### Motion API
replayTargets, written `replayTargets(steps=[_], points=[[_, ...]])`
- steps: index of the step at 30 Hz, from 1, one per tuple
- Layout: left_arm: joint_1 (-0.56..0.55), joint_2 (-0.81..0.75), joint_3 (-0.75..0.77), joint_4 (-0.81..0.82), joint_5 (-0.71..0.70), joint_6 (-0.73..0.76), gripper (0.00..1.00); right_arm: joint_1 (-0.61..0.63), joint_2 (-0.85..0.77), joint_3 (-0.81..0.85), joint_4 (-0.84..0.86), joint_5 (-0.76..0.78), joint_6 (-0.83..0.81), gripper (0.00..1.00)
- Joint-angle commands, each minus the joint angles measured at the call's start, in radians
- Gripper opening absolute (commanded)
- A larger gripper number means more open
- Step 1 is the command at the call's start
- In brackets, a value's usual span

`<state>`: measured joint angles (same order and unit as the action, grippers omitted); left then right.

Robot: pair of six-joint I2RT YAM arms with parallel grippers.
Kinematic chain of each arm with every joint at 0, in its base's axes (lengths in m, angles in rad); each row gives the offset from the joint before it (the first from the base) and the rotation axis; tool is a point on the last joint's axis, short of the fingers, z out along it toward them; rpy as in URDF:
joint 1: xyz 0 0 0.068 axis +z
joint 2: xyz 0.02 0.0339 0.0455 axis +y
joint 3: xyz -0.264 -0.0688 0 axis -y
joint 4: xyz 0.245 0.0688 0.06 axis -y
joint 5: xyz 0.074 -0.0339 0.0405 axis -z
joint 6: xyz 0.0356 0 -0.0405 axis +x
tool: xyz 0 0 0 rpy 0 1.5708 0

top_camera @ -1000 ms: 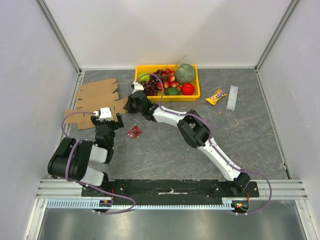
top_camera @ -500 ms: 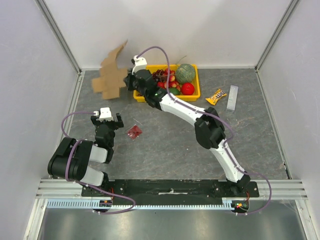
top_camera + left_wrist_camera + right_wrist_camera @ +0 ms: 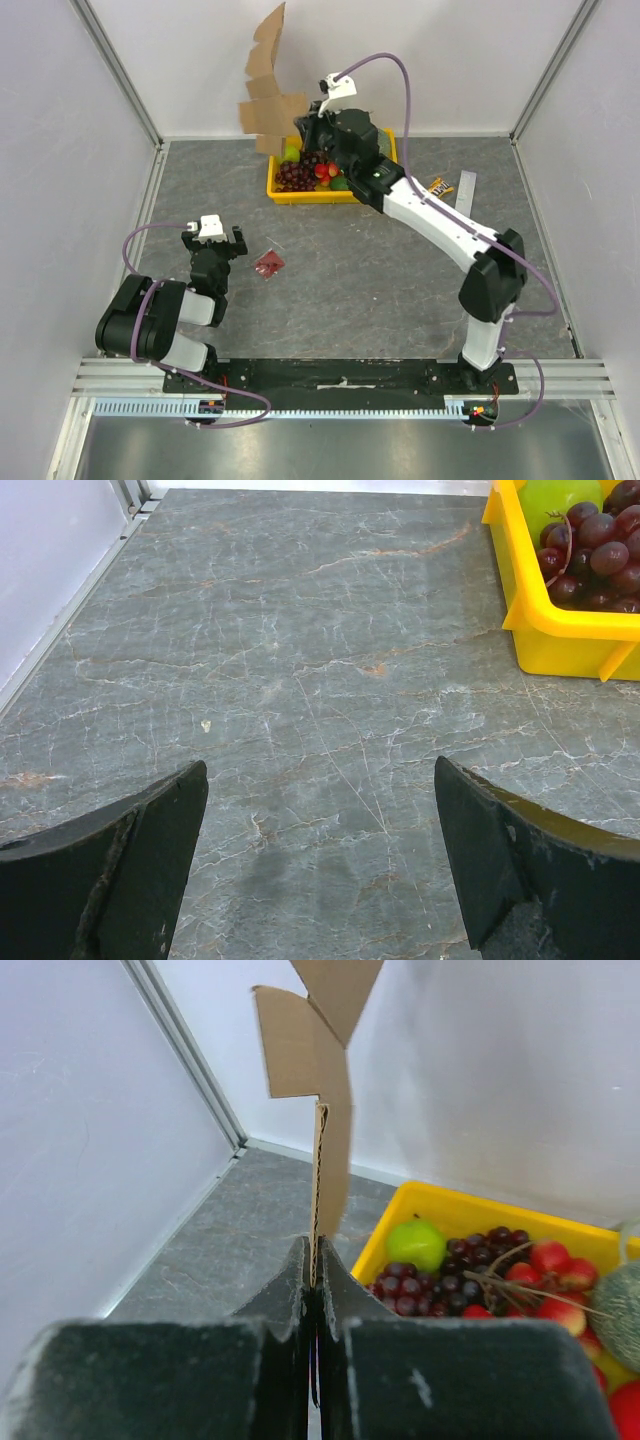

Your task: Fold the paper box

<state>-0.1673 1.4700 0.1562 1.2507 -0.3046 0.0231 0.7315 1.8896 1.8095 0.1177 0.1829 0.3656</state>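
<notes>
The paper box (image 3: 270, 90) is a flat brown cardboard sheet with flaps. It hangs in the air, standing on edge, above the back left of the table. My right gripper (image 3: 303, 128) is shut on its right edge; in the right wrist view the sheet (image 3: 325, 1100) rises edge-on from between the closed fingers (image 3: 316, 1270). My left gripper (image 3: 210, 238) is open and empty, low over the bare grey table at the left; its two fingertips (image 3: 160, 820) stand wide apart in the left wrist view.
A yellow tray (image 3: 290, 190) of fruit stands at the back centre, directly under the right gripper; its corner shows in the left wrist view (image 3: 560, 630). A small dark-red packet (image 3: 268, 263) lies right of the left gripper. A snack packet (image 3: 433, 190) and a clear strip (image 3: 465, 195) lie at the back right.
My right gripper has lifted the cardboard sheet off the table at the left and carried it up and rightward, above the tray's left end. The left arm has not moved.
</notes>
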Motion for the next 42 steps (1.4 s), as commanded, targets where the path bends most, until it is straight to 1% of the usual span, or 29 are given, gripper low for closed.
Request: replayTargets(steps=[1,6,9,13,18,21,24,26,30,33,35,37,40,42], points=[[0.006,-0.007,0.02,0.021,0.005,0.011,1.0,0.002,-0.164,-0.111,0.013,0.016,-0.074,0.0],[0.008,-0.008,0.022,0.019,0.007,0.011,1.0,-0.001,-0.335,-0.278,-0.042,0.061,-0.097,0.0],[0.008,-0.007,0.023,0.018,0.009,0.009,1.0,-0.003,-0.461,-0.352,-0.116,0.085,-0.114,0.0],[0.009,-0.008,0.025,0.015,0.01,0.008,1.0,-0.001,-0.573,-0.386,-0.35,0.09,-0.132,0.0],[0.011,-0.01,0.025,0.012,0.012,0.008,1.0,-0.003,-0.682,-0.395,-0.577,0.041,-0.116,0.0],[0.008,-0.01,0.025,0.012,0.012,0.006,1.0,-0.003,-0.744,-0.392,-0.697,-0.031,-0.113,0.0],[0.008,-0.008,0.025,0.01,0.012,0.006,1.0,0.0,-0.793,-0.374,-0.812,-0.143,-0.135,0.0],[0.011,-0.01,0.025,0.012,0.013,0.006,1.0,0.0,-0.814,-0.36,-0.886,-0.18,-0.149,0.0],[0.011,-0.01,0.025,0.012,0.013,0.006,1.0,-0.003,-0.859,-0.335,-1.006,-0.301,-0.152,0.0],[0.011,-0.01,0.025,0.012,0.013,0.006,1.0,0.0,-0.87,-0.282,-1.093,-0.379,-0.14,0.01],[0.009,-0.01,0.025,0.01,0.013,0.006,1.0,-0.001,-0.867,-0.254,-1.138,-0.439,-0.117,0.07],[0.011,-0.008,0.025,0.012,0.013,0.006,1.0,-0.003,-0.853,-0.236,-1.165,-0.503,-0.093,0.09],[0.011,-0.01,0.025,0.012,0.013,0.006,1.0,-0.001,-0.839,-0.262,-1.173,-0.559,-0.031,0.09],[0.011,-0.008,0.025,0.01,0.013,0.006,1.0,-0.001,-0.837,-0.311,-1.164,-0.577,0.004,0.09]])
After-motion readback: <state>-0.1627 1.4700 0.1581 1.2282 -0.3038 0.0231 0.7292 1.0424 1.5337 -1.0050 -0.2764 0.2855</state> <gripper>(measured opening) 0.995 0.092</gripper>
